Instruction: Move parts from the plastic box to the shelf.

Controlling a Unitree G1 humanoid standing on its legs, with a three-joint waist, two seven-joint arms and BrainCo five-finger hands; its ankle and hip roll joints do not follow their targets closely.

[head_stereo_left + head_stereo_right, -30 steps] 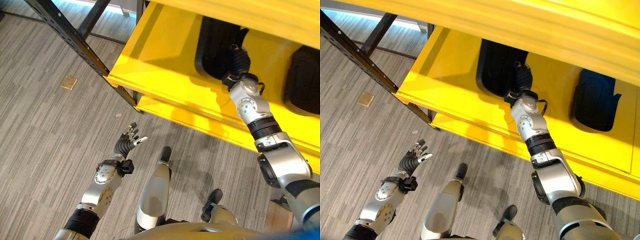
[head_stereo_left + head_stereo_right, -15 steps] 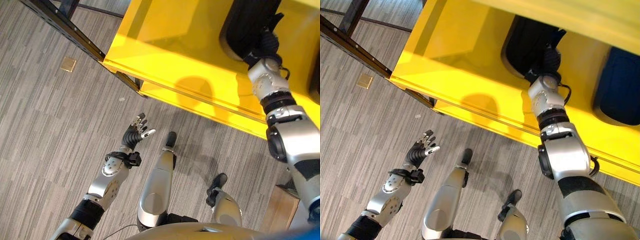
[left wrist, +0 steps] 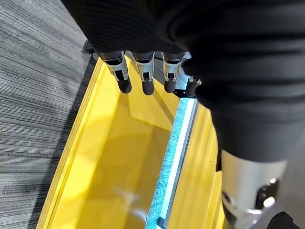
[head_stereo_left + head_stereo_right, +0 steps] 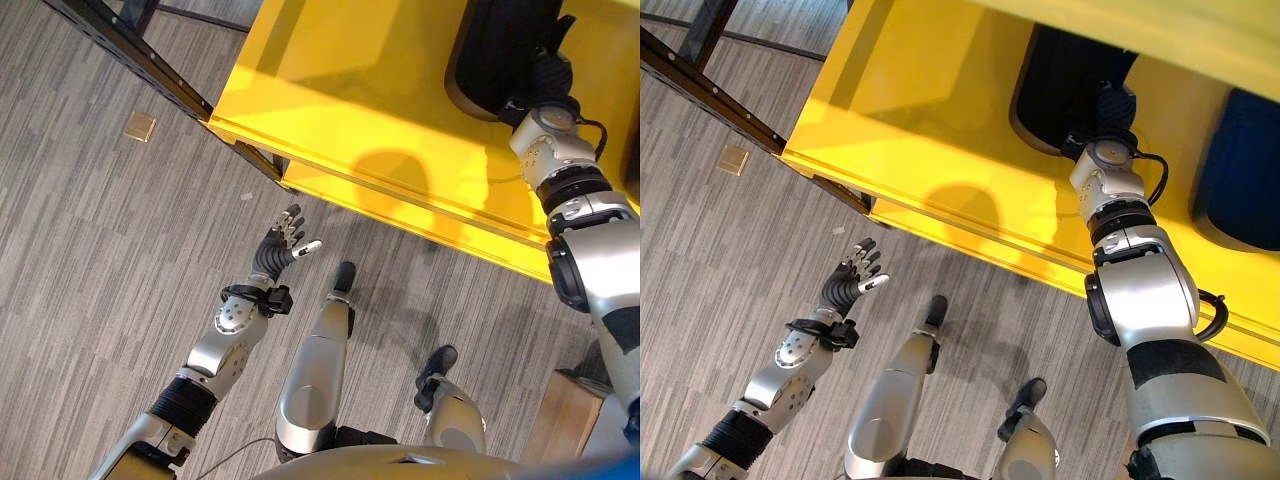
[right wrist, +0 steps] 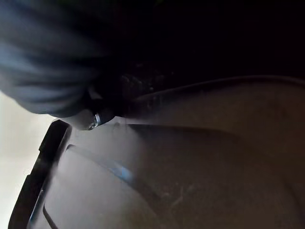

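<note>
A black moulded part (image 4: 495, 60) lies on the yellow shelf (image 4: 340, 110), and a second black part (image 4: 1245, 170) lies further to the right on the same board. My right hand (image 4: 1114, 105) reaches over the shelf's front edge and rests against the first part; its fingers are hidden behind its dark cover. In the right wrist view the part's dark, curved surface (image 5: 190, 167) is very close. My left hand (image 4: 283, 243) hangs above the floor in front of the shelf, open with straight fingers (image 3: 143, 76) and holding nothing.
A dark perforated rack upright (image 4: 140, 55) slants along the shelf's left end. A lower yellow board (image 4: 400, 215) juts out beneath the top one. A small tan square (image 4: 140, 126) lies on the grey floor. A wooden edge (image 4: 565, 430) is at lower right.
The camera has tilted, shifting the whole picture. My left hand has moved a little toward the shelf's front edge. My right hand stays against the black part.
</note>
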